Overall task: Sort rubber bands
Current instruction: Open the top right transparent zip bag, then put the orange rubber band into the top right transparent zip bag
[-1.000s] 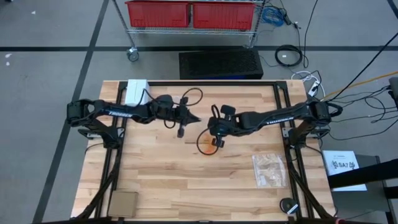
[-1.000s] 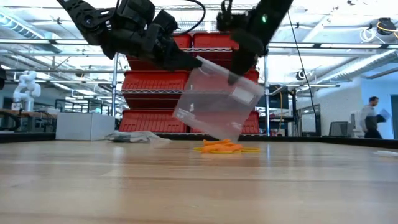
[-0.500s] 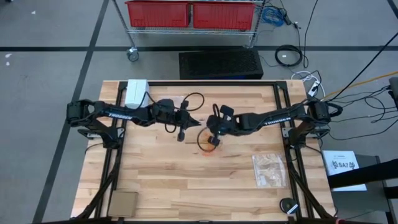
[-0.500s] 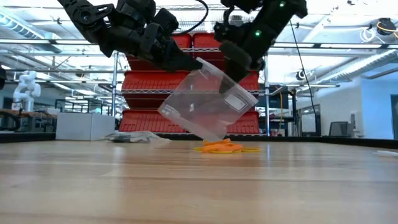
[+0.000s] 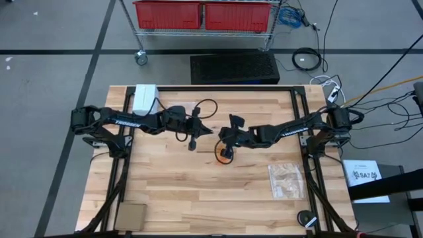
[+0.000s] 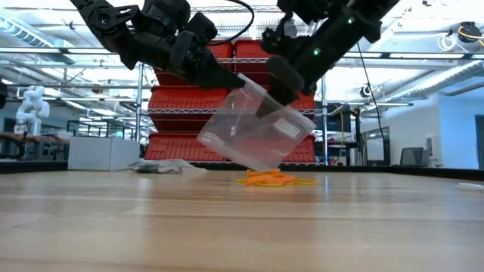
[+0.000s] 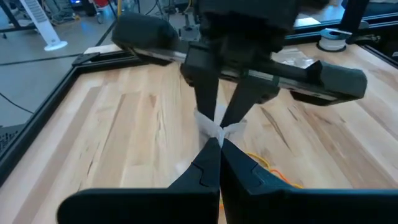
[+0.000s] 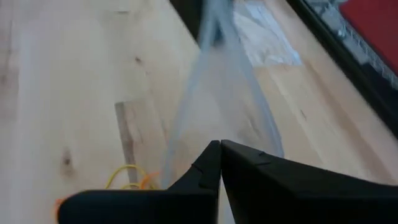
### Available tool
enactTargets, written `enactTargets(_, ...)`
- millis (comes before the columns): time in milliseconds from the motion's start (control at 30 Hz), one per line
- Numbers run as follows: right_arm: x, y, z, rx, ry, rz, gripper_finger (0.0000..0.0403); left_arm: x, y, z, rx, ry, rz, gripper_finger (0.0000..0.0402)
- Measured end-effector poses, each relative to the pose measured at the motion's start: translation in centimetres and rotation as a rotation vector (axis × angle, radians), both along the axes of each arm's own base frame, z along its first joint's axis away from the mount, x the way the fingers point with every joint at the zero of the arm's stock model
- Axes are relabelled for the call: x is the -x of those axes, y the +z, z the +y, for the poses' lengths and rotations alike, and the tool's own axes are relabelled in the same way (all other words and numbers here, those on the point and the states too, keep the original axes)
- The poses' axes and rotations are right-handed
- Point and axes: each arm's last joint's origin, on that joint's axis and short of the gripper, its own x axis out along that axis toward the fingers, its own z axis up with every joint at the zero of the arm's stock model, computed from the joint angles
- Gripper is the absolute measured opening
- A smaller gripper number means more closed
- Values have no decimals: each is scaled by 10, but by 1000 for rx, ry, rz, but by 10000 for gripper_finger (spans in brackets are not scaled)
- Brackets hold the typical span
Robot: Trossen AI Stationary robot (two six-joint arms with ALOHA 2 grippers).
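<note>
"TROSSEN" on left arm (image 5: 125,121) — both tools gripping clear bag (image 6: 253,128)

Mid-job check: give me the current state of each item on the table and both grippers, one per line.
Clear plastic zip bag: held up off the table, tilted, pinched by both grippers.
Left gripper: shut on the bag's upper edge.
Right gripper: shut on the bag's edge.
Orange rubber bands: loose pile on the wooden table, below the bag.
Second clear bag: lying flat near the table's right side, holding pale contents.

Two arms (image 5: 125,121), three zip bags (image 6: 253,125)
</note>
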Motion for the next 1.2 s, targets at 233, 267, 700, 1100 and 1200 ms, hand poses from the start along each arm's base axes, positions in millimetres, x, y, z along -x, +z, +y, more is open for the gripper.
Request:
enactTargets(233,0,-1,-3,-43,-48,-35,77,0,1,0,-2,0,-9,0)
enactTargets(267,-1,-1,-4,-47,-47,-49,93,0,1,0,-1,0,-9,0)
enactTargets(700,3,12,-2,-56,-34,-90,182,0,0,2,0,7,5,0)
enactTargets(1100,36,51,26,-53,55,-80,190,5,-3,17,0,72,36,0)
enactTargets(1200,47,51,40,-86,83,-16,190,6,-4,21,-4,100,46,0)
